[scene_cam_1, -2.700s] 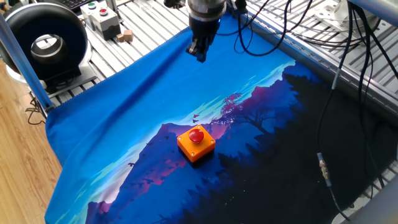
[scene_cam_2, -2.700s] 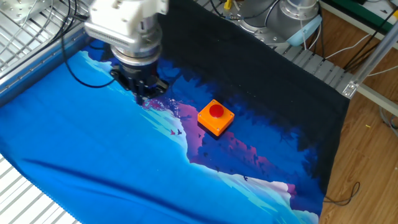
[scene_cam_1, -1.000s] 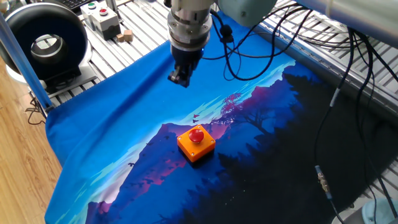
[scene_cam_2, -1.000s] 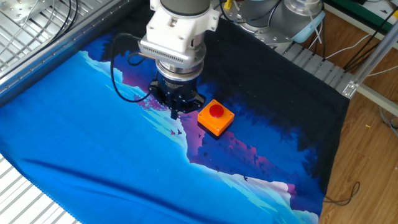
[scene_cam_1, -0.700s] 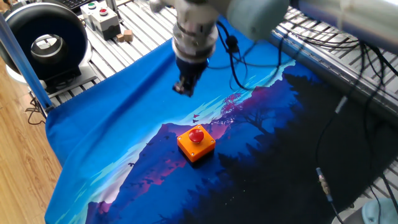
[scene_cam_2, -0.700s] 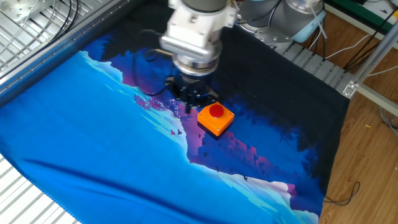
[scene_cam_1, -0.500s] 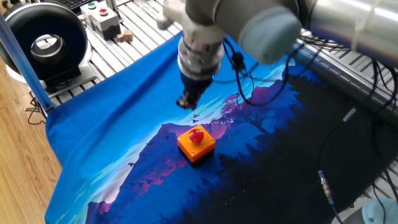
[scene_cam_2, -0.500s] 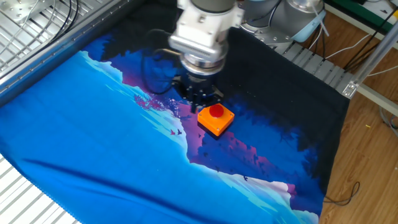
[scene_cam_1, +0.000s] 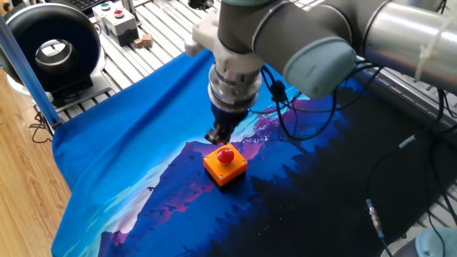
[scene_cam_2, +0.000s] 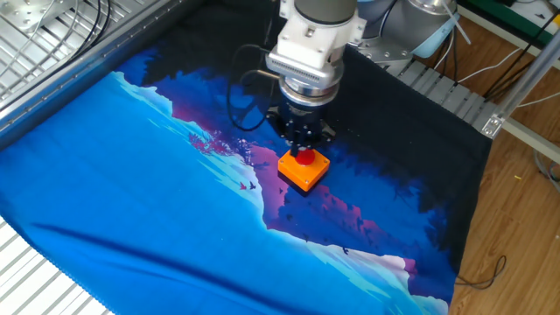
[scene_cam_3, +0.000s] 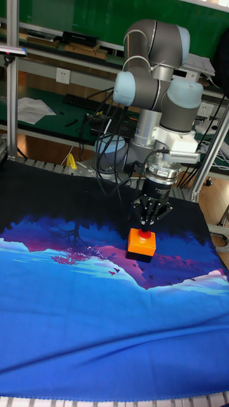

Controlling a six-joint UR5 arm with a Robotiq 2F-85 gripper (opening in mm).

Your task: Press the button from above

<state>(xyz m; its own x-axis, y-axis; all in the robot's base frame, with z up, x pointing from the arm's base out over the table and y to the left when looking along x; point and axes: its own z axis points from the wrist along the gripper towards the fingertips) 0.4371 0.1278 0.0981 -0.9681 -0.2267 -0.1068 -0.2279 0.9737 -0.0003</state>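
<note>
Swung in from the far side of the cloth (scene_cam_1: 107, 143), the gripper (scene_cam_2: 303, 147) now hangs just above the button (scene_cam_1: 226, 154) (fingertip gap unreadable), which sits directly beneath; descending slightly off-centre could catch the orange box (scene_cam_2: 304, 171) and shove it.

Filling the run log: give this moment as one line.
phase: approach | gripper: just above button | button box: on blue cloth | contact: unclear
</note>
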